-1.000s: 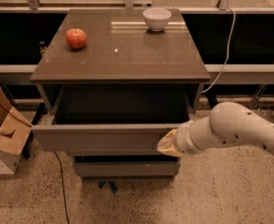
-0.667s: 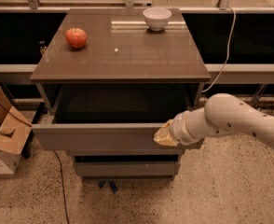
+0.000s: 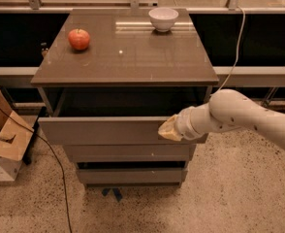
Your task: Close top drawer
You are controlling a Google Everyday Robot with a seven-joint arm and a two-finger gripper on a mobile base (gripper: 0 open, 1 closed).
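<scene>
The top drawer (image 3: pixel 99 130) of the grey-brown cabinet stands pulled out, its plain flat front facing me and its dark inside open above it. My gripper (image 3: pixel 168 128) comes in from the right on a white arm and rests against the right part of the drawer front. Below it are two other handle-less drawer fronts (image 3: pixel 128 152).
On the cabinet top (image 3: pixel 128 57) lie a red apple (image 3: pixel 79 38) at the left and a white bowl (image 3: pixel 163 18) at the back. A cardboard box (image 3: pixel 4 144) stands on the floor at the left, with a black cable (image 3: pixel 50 154) beside it. A white cable (image 3: pixel 238 38) hangs at the right.
My gripper and arm have moved forward against the drawer front. The drawer looks pushed in a little.
</scene>
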